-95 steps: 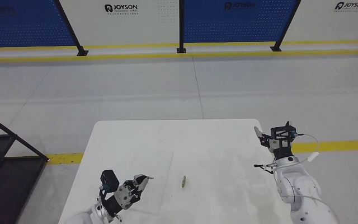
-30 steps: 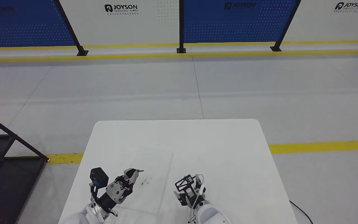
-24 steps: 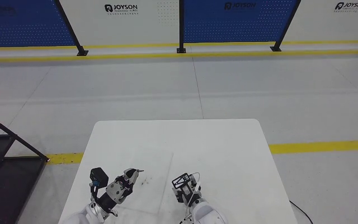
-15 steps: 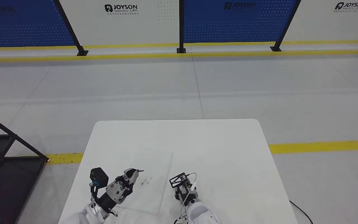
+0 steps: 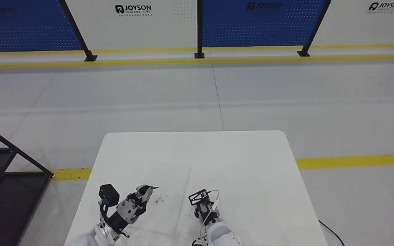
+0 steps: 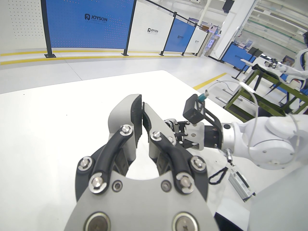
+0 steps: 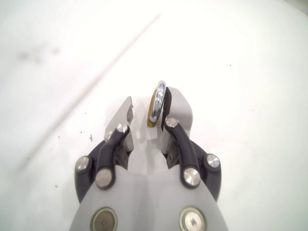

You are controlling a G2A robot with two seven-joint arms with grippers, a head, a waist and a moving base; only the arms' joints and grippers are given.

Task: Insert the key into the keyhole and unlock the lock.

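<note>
The task is at an early stage: nothing is joined yet. The lock [image 7: 156, 108], a small brass body with a chrome loop, stands on its edge on the white tabletop [image 5: 246, 163], near the front edge and about midway across. The right claw [image 7: 151, 98] is down over it with its fingers apart. The lock sits in the gap, touching one finger [image 7: 179, 108] and apart from the other, so it is bracketed but not clamped.

The left claw [image 6: 142, 105] hangs well above the tabletop, near the right one, with its two pads pressed together. From above, a thin sliver pokes out past its tip. I take this to be the key [image 5: 153, 187], though it is too small to be sure, and from the wrist the pads hide whatever lies between them.

So, at best, the key is in hand and the lock is about to be gripped. Left to do, as I judge it: close the right claw on the lock, lift or steady it so the keyhole faces the key, line the two up, push the key in, and turn it until the loop springs free. The keyhole itself cannot be seen.
</note>
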